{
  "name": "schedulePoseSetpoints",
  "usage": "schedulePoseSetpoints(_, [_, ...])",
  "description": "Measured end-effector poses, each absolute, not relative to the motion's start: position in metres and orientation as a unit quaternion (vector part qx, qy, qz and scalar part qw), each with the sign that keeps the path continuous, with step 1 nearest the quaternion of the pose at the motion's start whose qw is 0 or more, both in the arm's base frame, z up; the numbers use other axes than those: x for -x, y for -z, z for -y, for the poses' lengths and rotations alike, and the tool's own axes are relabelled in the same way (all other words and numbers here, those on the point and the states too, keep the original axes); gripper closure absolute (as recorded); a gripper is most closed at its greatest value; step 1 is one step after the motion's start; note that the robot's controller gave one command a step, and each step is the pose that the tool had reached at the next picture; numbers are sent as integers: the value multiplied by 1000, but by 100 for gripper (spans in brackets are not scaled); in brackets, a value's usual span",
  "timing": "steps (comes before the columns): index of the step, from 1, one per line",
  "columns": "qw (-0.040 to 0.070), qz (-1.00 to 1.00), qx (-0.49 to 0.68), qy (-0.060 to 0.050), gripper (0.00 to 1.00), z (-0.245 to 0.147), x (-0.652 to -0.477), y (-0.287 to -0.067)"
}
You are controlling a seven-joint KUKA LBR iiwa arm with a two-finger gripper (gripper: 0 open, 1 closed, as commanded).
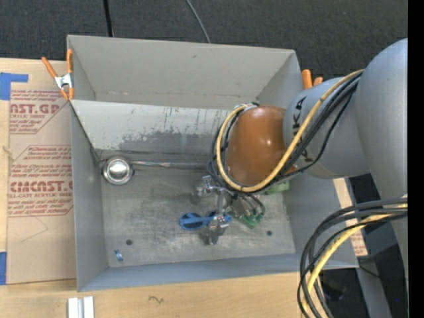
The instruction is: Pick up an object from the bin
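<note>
My gripper [211, 209] hangs low over the bin floor, right of the middle, under the arm's orange cover. Its two metal fingers stand apart, one toward the back [204, 190] and one toward the front [216, 225], so it is open. A small blue flat thing [191, 221] lies on the floor just left of the front finger, touching or nearly touching it. Part of the blue thing shows between the fingers. A green thing [252, 218] lies just to the gripper's right, partly hidden by the wrist.
A metal ladle lies along the back slope, its round bowl [117, 170] at the left and its thin handle running right toward the gripper. A tiny blue bit [118, 255] sits in the front left corner. The arm covers the bin's right side.
</note>
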State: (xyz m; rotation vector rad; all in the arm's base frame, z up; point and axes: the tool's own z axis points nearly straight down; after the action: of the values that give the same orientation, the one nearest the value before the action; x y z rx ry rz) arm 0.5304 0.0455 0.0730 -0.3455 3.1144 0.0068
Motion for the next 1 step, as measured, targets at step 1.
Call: schedulePoseSetpoints(1, [-2, -994, 112, -1, 100, -45, -528, -73])
